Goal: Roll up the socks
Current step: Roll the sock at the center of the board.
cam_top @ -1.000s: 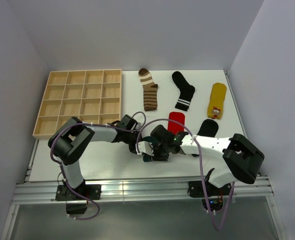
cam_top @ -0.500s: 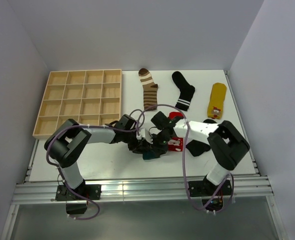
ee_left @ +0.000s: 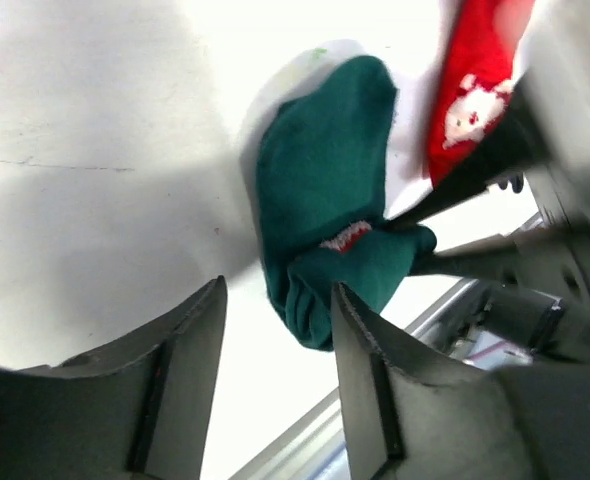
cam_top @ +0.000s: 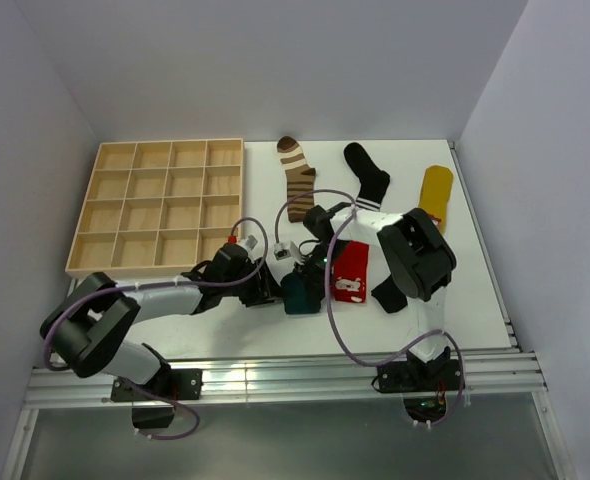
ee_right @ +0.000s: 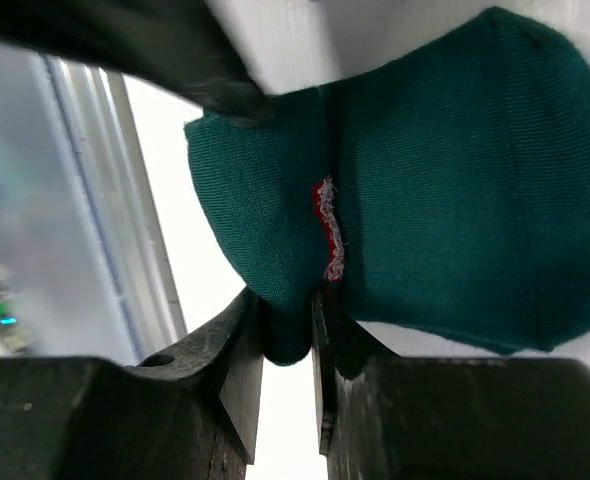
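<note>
**Grip swapped on the teal sock**

Left gripper [ee_left: 276, 300] has let go and backed off. Its jaws now stand apart with nothing between them. Right gripper [ee_right: 288, 318] has closed in and now pinches the folded end of the teal sock [cam_top: 300, 293], which lies on the table [cam_top: 465, 320] near the front edge, just beside the red sock [cam_top: 351, 270]. Judged: the roll now passes to the right side and is not finished.

i see pale wooden grid tray [cam_top: 170, 141], sixteen compartments in four rows of four, lying flat on far-left part of white tabletop [cam_top: 225, 330]. silver aluminium rail frame [cam_top: 275, 380] runs along near table edge. plain grey walls [cam_top: 275, 60] behind and both sides.
</note>
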Available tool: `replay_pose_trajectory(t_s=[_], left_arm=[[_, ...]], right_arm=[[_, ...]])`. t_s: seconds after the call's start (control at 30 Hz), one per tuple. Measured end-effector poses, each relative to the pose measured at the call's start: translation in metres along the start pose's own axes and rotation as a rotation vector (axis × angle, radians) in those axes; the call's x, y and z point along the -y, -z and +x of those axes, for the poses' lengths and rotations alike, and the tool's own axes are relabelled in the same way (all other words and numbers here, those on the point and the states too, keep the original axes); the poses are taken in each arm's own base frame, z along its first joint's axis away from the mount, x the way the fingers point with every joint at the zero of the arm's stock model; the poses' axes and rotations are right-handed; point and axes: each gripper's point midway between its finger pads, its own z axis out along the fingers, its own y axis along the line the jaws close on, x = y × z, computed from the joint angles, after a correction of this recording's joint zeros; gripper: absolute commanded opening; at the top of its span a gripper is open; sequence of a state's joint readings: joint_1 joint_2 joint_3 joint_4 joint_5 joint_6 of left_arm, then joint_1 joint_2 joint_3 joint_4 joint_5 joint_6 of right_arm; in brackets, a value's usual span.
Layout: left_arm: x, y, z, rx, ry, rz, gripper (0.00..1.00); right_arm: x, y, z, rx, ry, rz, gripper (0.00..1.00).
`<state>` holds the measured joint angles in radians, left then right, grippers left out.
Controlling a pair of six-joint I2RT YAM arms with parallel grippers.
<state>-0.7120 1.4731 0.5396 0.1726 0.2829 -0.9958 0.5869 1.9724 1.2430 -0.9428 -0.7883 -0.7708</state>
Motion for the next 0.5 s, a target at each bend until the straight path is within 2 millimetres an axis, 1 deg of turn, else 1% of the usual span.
replay_pose_trajectory(t_s=[0.1, 0.17, 0.2, 0.3, 0.5], left_arm=[[0.007, 0.006, -0.002, 0.056, -0.076, 0.024, 0.54], [0.018, 0.009, -0.003, 0.088, -0.141, 0.053, 0.56], [0.025, 0.011, -0.004, 0.106, -0.178, 0.072, 0.58], [0.038, 0.013, -0.005, 0.126, -0.26, 0.113, 0.58], [0.052, 0.012, -0.013, 0.161, -0.368, 0.156, 0.6]], right_arm=[[0.0, -0.001, 0.0, -0.008, -0.056, -0.042, 0.2], [0.0, 0.0, 0.0, -0.013, -0.087, -0.062, 0.2], [0.0, 0.0, 0.0, -0.017, -0.098, -0.069, 0.2], [0.001, 0.0, 0.0, -0.023, -0.132, -0.087, 0.2], [0.002, 0.001, 0.0, -0.027, -0.182, -0.099, 0.2]])
